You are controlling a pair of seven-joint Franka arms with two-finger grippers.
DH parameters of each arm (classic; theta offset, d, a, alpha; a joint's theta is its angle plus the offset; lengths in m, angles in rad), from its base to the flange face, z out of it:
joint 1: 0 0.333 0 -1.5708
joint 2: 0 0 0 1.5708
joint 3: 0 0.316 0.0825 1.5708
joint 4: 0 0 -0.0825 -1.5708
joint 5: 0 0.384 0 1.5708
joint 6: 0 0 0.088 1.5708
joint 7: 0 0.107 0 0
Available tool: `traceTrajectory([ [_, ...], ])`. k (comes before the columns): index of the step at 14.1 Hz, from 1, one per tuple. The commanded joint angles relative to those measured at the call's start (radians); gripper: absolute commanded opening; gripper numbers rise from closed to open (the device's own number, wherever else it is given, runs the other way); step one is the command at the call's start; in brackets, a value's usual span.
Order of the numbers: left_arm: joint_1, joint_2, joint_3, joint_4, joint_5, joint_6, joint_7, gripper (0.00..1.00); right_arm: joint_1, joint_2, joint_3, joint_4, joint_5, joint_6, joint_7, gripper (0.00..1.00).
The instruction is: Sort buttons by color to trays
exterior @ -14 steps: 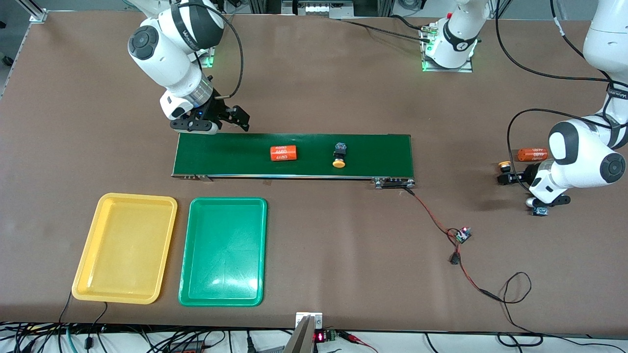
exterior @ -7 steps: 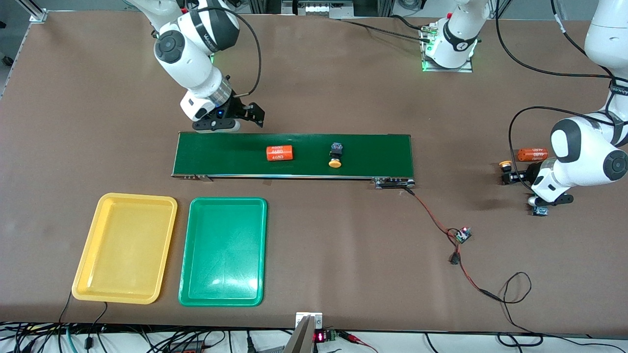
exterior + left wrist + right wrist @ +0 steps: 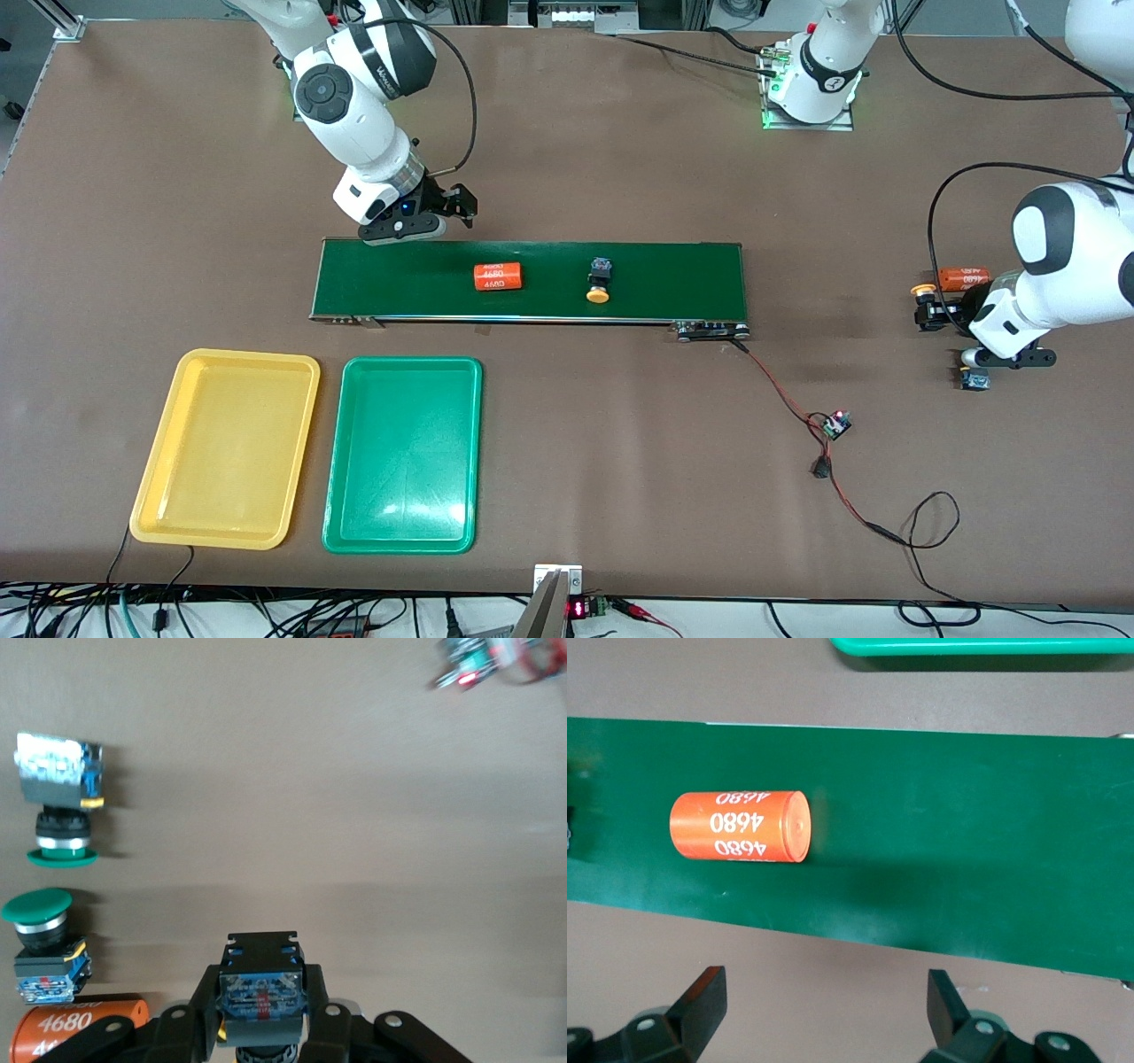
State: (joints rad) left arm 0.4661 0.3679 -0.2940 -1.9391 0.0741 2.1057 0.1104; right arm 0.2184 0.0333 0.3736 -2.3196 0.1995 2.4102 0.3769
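We have sorted nothing yet: yellow tray (image 3: 225,447) and green tray (image 3: 403,455) sit bare, one yellow button (image 3: 600,281) rides the conveyor belt (image 3: 532,280), our left hand (image 3: 262,1028) grips another button (image 3: 262,997) near two green buttons (image 3: 42,943), and our right hand (image 3: 824,1005) hovers open over the belt's edge.

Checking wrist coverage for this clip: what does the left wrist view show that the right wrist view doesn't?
Left wrist only: two green buttons lying on the table and the left claw shut on a button.
Right wrist only: the conveyor belt, a green tray edge and the open right claw.
Both: an orange "4680" cylinder, a different one in each view.
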Motion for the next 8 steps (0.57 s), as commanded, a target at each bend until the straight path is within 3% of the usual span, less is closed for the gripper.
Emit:
traceTrajectory([
  [1, 0.003, -0.020, -0.066, 0.029, 0.020, -0.052, 0.005, 0.00, 0.002, 0.014, -0.001, 0.037, -0.018, -0.033, 0.029, 1.00],
  [4, 0.002, -0.018, -0.178, 0.060, 0.018, -0.102, -0.015, 0.00, 0.021, 0.055, 0.001, 0.084, -0.057, -0.037, 0.092, 1.00],
  [8, 0.002, -0.012, -0.342, 0.058, 0.018, -0.157, -0.222, 0.00, 0.061, 0.120, -0.001, 0.135, -0.140, -0.039, 0.177, 1.00],
])
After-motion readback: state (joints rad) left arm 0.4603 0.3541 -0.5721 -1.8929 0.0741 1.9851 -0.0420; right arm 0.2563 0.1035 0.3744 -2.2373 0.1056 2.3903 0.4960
